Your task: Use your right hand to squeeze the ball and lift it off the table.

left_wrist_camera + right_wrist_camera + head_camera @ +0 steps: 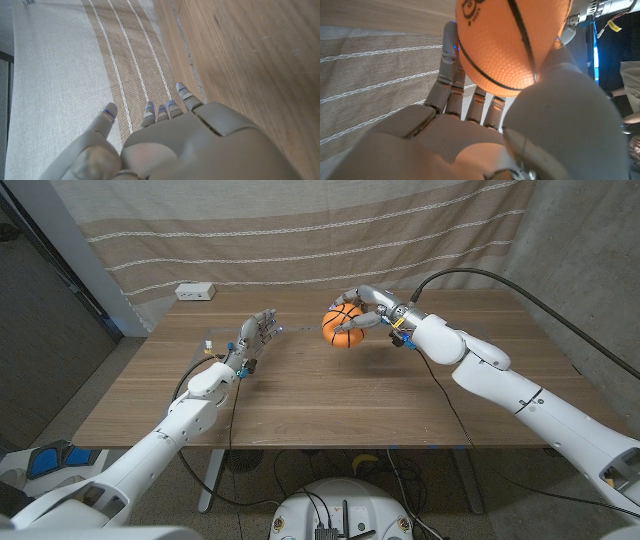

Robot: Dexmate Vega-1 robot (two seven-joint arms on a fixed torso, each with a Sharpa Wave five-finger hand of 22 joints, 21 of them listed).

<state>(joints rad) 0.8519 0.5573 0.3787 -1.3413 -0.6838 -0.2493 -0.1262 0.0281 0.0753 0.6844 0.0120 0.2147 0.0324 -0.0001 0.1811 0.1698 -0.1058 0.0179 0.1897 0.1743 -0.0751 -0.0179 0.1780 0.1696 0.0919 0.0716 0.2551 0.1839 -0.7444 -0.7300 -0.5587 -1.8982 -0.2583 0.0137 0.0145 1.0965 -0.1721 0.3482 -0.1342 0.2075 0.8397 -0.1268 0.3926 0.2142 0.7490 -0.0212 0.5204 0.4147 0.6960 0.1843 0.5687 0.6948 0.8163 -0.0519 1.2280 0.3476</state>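
Observation:
An orange ball with black basketball lines (342, 326) hangs above the far middle of the wooden table (330, 395), its shadow on the wood beneath it. My right hand (369, 306) grips it from the right, fingers curled over its top. The right wrist view shows the ball (510, 47) pressed between the fingers (449, 65) and the thumb. My left hand (254, 338) stands at the table's far left with its fingers apart and nothing in it. In the left wrist view the left hand (165, 145) reaches toward the curtain.
A white power strip (195, 292) lies at the table's far left corner. A striped beige curtain (300, 230) hangs behind the table. Cables run along both arms. A person's arm (632, 95) shows at the edge of the right wrist view.

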